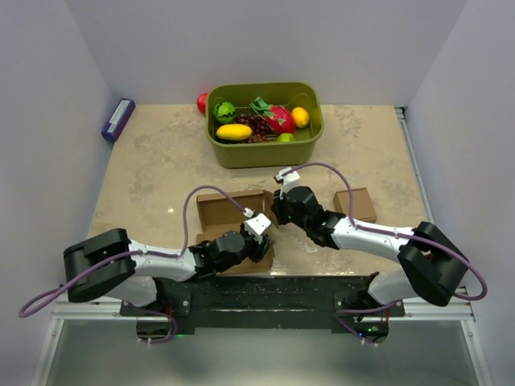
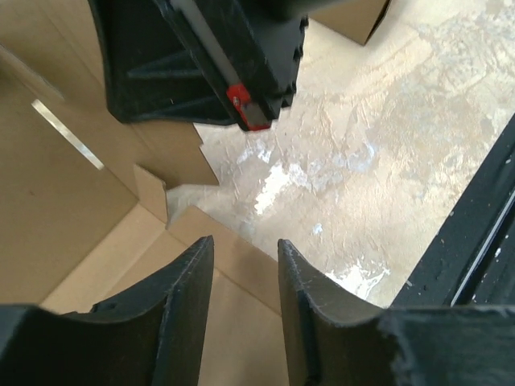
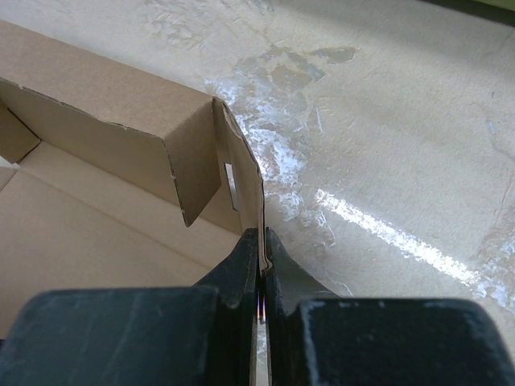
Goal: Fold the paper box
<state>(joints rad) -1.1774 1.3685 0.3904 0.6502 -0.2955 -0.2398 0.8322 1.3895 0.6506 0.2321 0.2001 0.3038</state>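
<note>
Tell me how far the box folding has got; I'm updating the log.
Partly folded. The paper box has its back wall standing with a corner tab turned in. The right gripper pinches the right side wall upright. The left gripper, jaws apart, hovers at a near flap. The near side looks not yet folded.

The white-and-black left arm [image 1: 161,261] reaches forward and inward, and its black two-finger left hand [image 2: 245,273] has jaws standing apart. The matching right arm [image 1: 366,235] reaches inward, and its right hand [image 3: 261,241] is clamped tight on a wall of the brown corrugated cardboard paper box [image 3: 88,121].
</note>
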